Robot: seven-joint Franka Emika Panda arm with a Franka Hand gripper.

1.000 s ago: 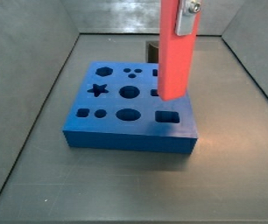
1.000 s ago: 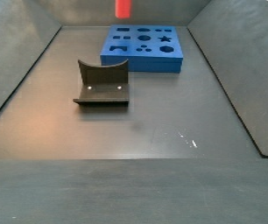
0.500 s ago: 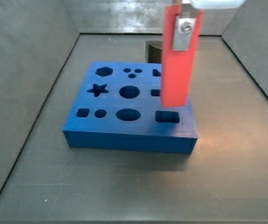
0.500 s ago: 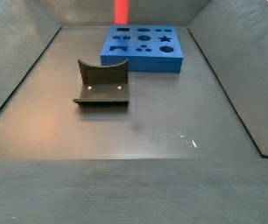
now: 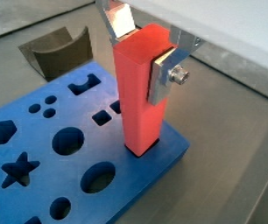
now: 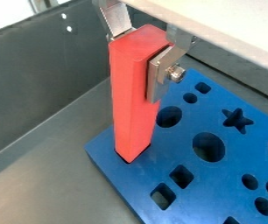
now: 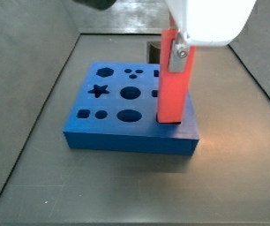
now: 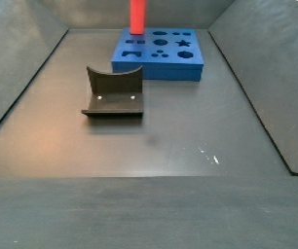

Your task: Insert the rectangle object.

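Long slim red-orange rectangular bar [image 5: 141, 92] stands upright, lower end at a corner hole of the blue block with shaped holes [image 5: 54, 153]; whether it has entered, cannot tell. Silver two-finger gripper [image 5: 143, 45] pinches its upper end. Dark grey curved piece [image 8: 113, 92] sits close beside the block.

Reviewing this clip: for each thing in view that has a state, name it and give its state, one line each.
gripper: shut on the rectangle object, above a corner of the blue block.
rectangle object: upright, held near its top, lower end at the blue block's corner hole.
blue block: flat on the floor, other holes empty.
dark grey curved piece: on the floor, close beside the block, untouched.
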